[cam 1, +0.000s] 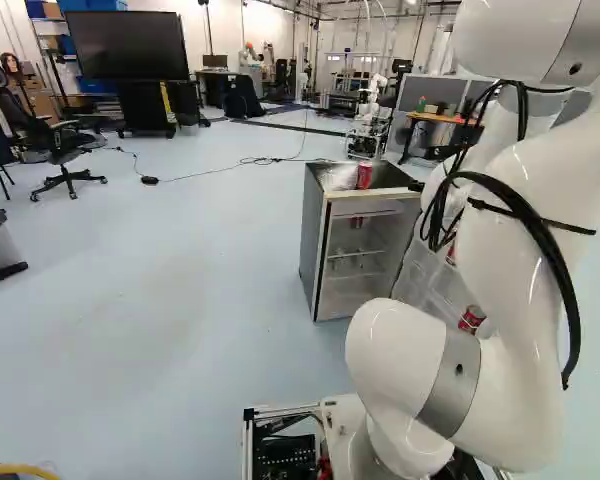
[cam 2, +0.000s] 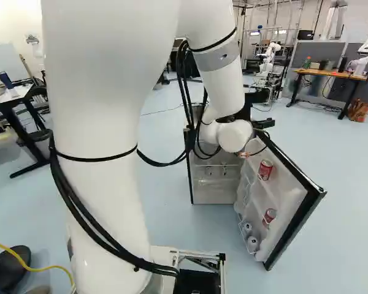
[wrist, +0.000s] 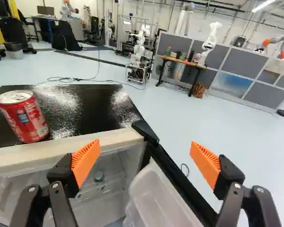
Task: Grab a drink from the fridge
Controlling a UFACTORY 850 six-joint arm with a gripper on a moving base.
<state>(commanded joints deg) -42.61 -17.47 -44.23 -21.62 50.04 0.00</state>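
the black gripper (cam 2: pixel 260 122) (wrist: pixel 146 163) has its orange-padded jaws spread wide with nothing between them, near the open fridge (cam 1: pixel 325 245). a red soda can (wrist: pixel 24 117) stands on the fridge's black top, and more red cans (cam 2: pixel 265 169) sit in the open door (cam 2: pixel 288 202).the black gripper (cam 2: pixel 265 111) has its orange-padded jaws spread wide apart, near the open fridge (cam 1: pixel 325 245). a red soda can (wrist: pixel 24 117) stands on the fridge's black top, and more red cans (cam 2: pixel 265 169) sit in the open door (cam 2: pixel 288 202).

White rounded arm (cam 1: pixel 515 400), grey bands (cam 1: pixel 450 390), black cables (cam 2: pixel 74 205) strapped alongside; black fingers (wrist: pixel 63 174), ribbed orange pads (wrist: pixel 87 160).

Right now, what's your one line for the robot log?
fridge: door open | cans: in door racks | red can: on fridge top | gripper: open, empty | grab: not yet done
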